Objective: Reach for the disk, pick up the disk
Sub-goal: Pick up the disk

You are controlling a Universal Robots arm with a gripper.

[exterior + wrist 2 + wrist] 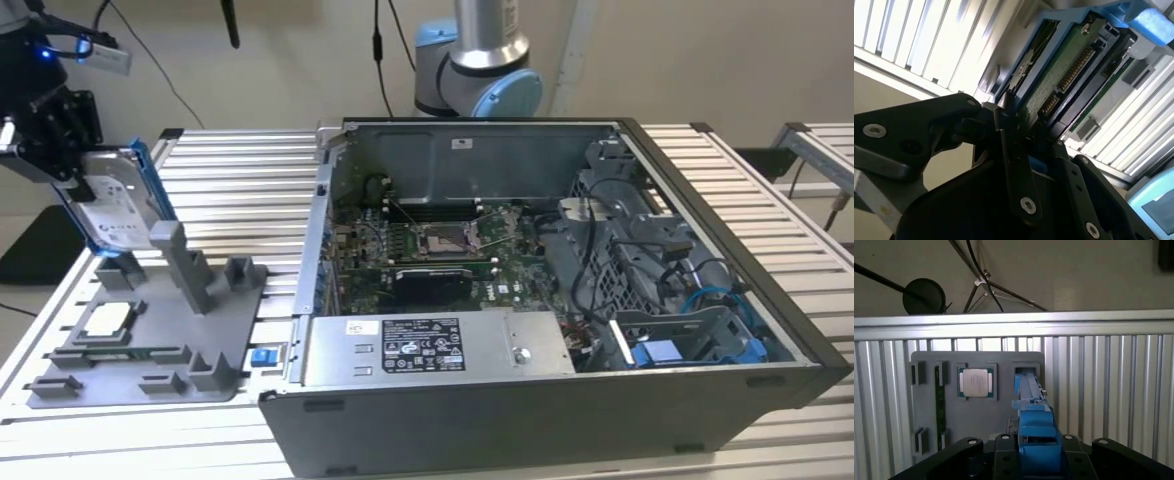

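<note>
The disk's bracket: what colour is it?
Bright blue. The bracket around the disk shows best in the first wrist view.

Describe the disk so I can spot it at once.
To the exterior view's left of the open computer case lies a grey fixture tray. The disk stands on edge at that tray's far end, the gripper shut on it. Unlike the small square chip and blue clip nearby, it is a large silver-grey slab in a blue frame.
</note>
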